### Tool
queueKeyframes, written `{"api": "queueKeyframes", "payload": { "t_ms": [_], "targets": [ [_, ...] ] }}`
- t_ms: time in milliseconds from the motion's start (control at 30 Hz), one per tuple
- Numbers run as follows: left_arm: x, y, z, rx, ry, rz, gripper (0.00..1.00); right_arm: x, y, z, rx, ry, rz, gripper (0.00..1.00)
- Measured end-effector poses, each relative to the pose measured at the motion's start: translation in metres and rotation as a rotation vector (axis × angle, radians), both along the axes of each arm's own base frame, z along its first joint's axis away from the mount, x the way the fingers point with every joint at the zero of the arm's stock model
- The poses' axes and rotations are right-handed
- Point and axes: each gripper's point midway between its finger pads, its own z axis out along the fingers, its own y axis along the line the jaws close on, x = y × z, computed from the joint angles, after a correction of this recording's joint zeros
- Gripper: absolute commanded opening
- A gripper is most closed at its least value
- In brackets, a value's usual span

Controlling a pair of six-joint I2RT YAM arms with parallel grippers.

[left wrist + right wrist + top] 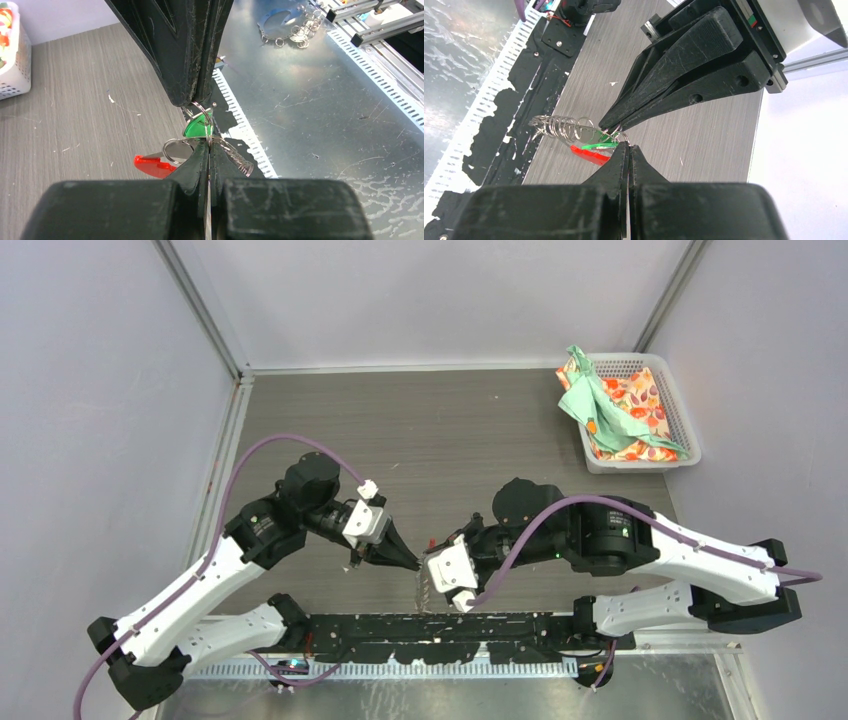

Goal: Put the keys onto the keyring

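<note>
Left gripper [209,145] and right gripper [628,146], both closed, pinch the keyring [150,165]; only wrist views show green key [196,127].

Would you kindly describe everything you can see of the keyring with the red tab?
The keyring is a silvery metal chain of wire loops with an elongated red plastic tab. It hangs clear of the table, pinched between the shut left end effector and right end effector, whose tips meet at its loops. A green-tagged key lies against it; whether it is threaded on is unclear.
</note>
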Motion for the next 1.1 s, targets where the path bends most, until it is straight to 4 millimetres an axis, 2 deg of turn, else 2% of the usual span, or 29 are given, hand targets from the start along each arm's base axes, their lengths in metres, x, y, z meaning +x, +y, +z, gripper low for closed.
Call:
{"api": "queueKeyframes", "payload": {
  "t_ms": [700,1100],
  "targets": [
    [0.003,-0.001,0.0,-0.001,-0.008,0.014,0.0,0.002,-0.01,-0.005,-0.02,-0.005,-0.021,0.01],
    [0.001,0.0,-0.003,0.01,0.005,0.013,0.0,0.001,0.009,-0.014,-0.041,-0.009,0.017,0.01]
  ]
}}
